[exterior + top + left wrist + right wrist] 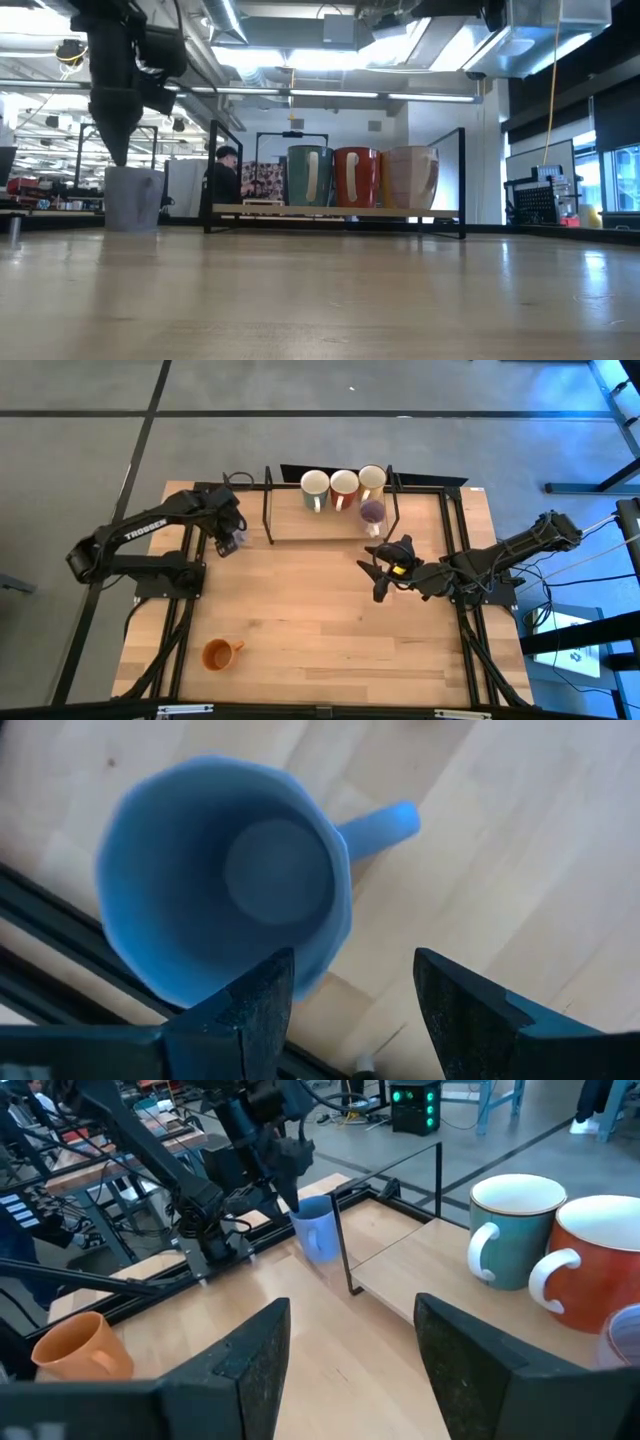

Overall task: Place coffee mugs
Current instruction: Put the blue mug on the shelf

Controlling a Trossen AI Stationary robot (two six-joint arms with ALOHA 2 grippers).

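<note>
I'm working over a pale wood table [320, 610] set on a grey concrete floor, with a busy workshop visible behind it in the low view. Taking the black wire rack [330, 538] at the table's far edge as my landmark: nearest me, well short of the rack and off toward the left arm's side, an orange mug [219, 654] stands alone near the front edge, not yet collected. Closer to the rack, the right gripper [385, 568] hovers just in front of its right end, fingers spread and holding nothing; I judge it is free to fetch another mug. Just beyond it, at the rack's right front corner, a purple mug [372, 512] stands beside the row. Level with the rack's left end, just outside its frame, the left gripper [230, 542] hangs directly above a light blue mug [225, 890], which stands upright on the wood with its handle pointing away from the table's frame rail. The fingers are open, one [262, 1005] over the rim, not closed on it, so I read this as lining up for a rim grasp. On the rack itself three mugs stand in a row: teal [314, 490], orange-red [344, 488] and cream [372, 480].
</note>
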